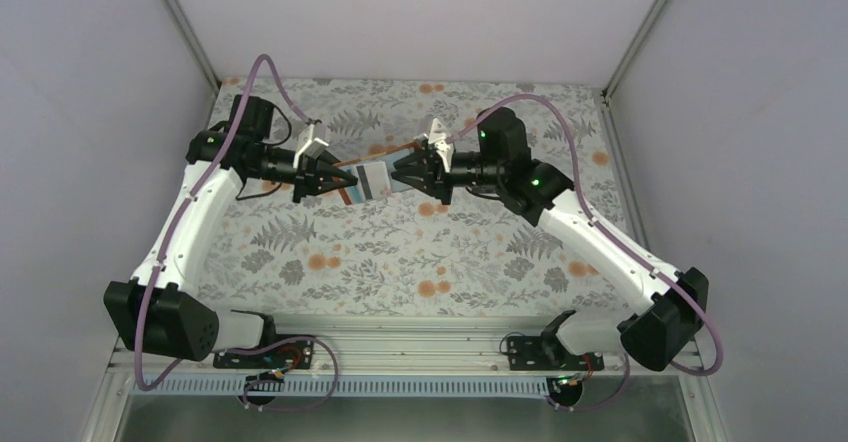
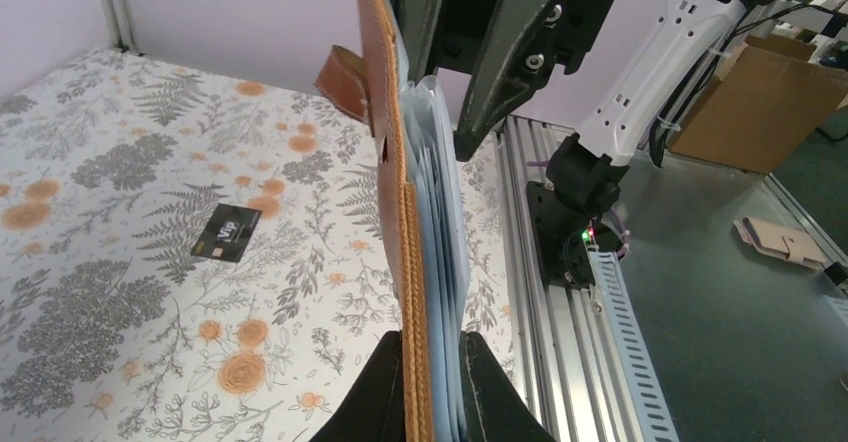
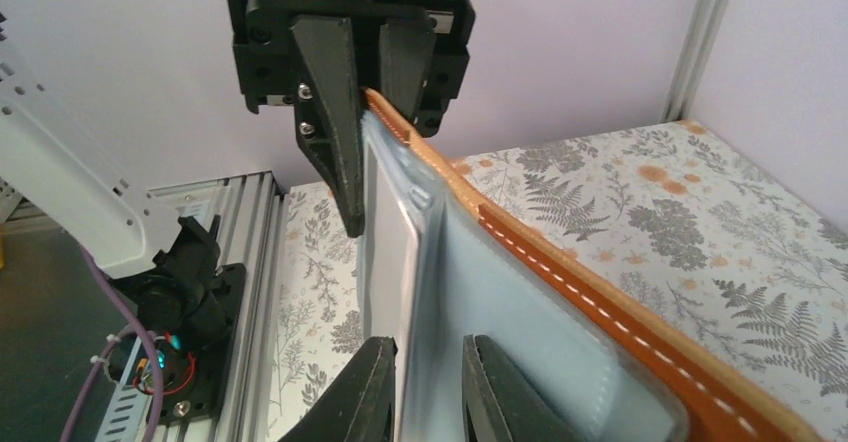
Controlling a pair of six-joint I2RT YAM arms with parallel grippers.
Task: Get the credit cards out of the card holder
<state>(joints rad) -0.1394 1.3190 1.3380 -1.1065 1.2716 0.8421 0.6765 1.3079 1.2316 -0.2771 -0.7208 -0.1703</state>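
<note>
At the near edge, the aluminium rail (image 1: pixel 400 337) carrying both arm bases is seen, and beyond it the floral table (image 1: pixel 400 262).

Over the middle of the table the card holder (image 1: pixel 368 179) is held in the air between the two arms, clear of the cloth. It is turned on edge, with its rust-brown leather outside facing the far side and its pale blue-grey inside facing the rail.

The left gripper (image 2: pixel 432 357) is pressed together on one end of the holder, with the leather and the blue-grey layers pinched between its fingers (image 2: pixel 385 392). The little brown closing tab (image 2: pixel 345 80) is seen sticking out from the leather side, towards the other end.

At the opposite end the right gripper (image 3: pixel 430 362) is set astride the inner layers only. Its jaws are held slightly apart, with the edge of an inner pocket between them, and the stitched leather is left outside the right-hand finger. Whether the pocket is actually being squeezed cannot be told. What looks like a pale card (image 3: pixel 395 242) is seen tucked in that pocket.

Farther back, a black card (image 2: pixel 226 232) with white marks is laid flat on the cloth, well apart from the holder and from both grippers.
</note>
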